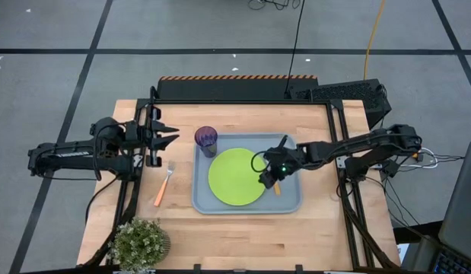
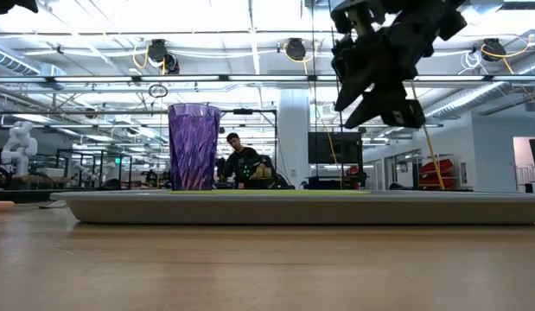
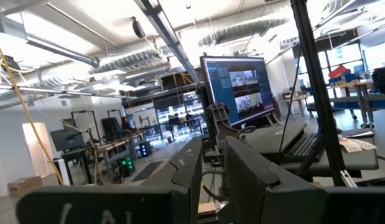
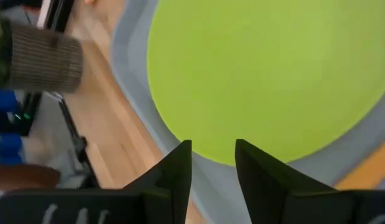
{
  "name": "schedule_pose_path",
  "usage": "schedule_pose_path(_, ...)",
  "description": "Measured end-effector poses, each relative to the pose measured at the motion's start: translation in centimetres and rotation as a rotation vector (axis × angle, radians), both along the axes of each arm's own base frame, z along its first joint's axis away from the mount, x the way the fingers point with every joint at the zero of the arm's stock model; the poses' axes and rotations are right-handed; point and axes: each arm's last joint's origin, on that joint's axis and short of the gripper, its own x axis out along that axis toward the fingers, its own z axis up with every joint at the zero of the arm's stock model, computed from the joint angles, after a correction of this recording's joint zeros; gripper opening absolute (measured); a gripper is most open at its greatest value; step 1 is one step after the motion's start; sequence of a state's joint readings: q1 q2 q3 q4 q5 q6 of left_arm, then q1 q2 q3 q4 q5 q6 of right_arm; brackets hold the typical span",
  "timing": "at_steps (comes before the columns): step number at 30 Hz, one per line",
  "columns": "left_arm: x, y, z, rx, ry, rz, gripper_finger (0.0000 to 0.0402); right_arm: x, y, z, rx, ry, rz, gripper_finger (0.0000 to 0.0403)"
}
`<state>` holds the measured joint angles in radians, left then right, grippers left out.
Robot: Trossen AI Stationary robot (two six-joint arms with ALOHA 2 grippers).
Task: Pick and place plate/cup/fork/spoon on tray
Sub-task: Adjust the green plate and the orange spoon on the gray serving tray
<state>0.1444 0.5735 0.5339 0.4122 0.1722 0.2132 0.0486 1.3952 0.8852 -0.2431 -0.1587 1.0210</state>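
The grey-blue tray [image 1: 288, 199] lies mid-table. The lime-green plate [image 1: 233, 178] lies flat in it, and the purple cup [image 1: 206, 139] stands upright in its far left corner. The fork [image 1: 163, 185] lies on the table left of the tray. Only an orange handle [image 1: 278, 187] of the spoon shows, on the tray right of the plate; its head is hidden under my right gripper. My right gripper [image 1: 267, 176] hovers open and empty above the plate's right edge [image 4: 273, 81], clear of the tray in the low view [image 2: 379, 95]. My left gripper [image 1: 170, 137] waits open at the far left, raised.
A potted plant [image 1: 141, 242] stands at the table's near left corner. Bare wood lies near and right of the tray. A person [image 2: 241, 160] sits in the room far behind the table.
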Motion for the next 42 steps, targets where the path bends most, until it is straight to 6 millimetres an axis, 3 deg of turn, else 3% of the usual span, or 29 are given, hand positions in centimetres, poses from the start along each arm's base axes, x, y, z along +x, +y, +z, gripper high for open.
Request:
schedule_pose_path(5, 0.0, 0.0, 0.0, -0.001, 0.0, 0.003, 0.0074, -0.8, -0.5, -0.8, 0.078, 0.142, -0.141, 0.0116)
schedule_pose_path(9, 0.0, 0.1, 0.0, -0.001, 0.001, 0.007, 0.0074, -1.5, -0.6, -1.6, 0.021, 0.252, -0.21, 0.0116)
schedule_pose_path(24, 0.0, 0.1, 0.0, 0.006, 0.0, 0.01, 0.0074, -0.9, 0.3, -1.5, -0.025, 0.232, -0.224, 0.0116)
schedule_pose_path(28, 0.0, 0.1, 0.0, 0.009, -0.002, 0.014, 0.0074, 1.0, 0.5, 0.6, -0.052, 0.15, -0.177, 0.0116)
schedule_pose_path(32, 0.0, 0.1, 0.0, 0.011, -0.003, 0.017, 0.0074, 2.9, 0.5, 4.2, -0.131, 0.036, -0.15, 0.0116)
schedule_pose_path(42, 0.0, 0.1, 0.0, 0.015, -0.005, 0.019, 0.0074, 7.5, 1.0, 10.6, -0.266, 0.032, -0.058, 0.0116)
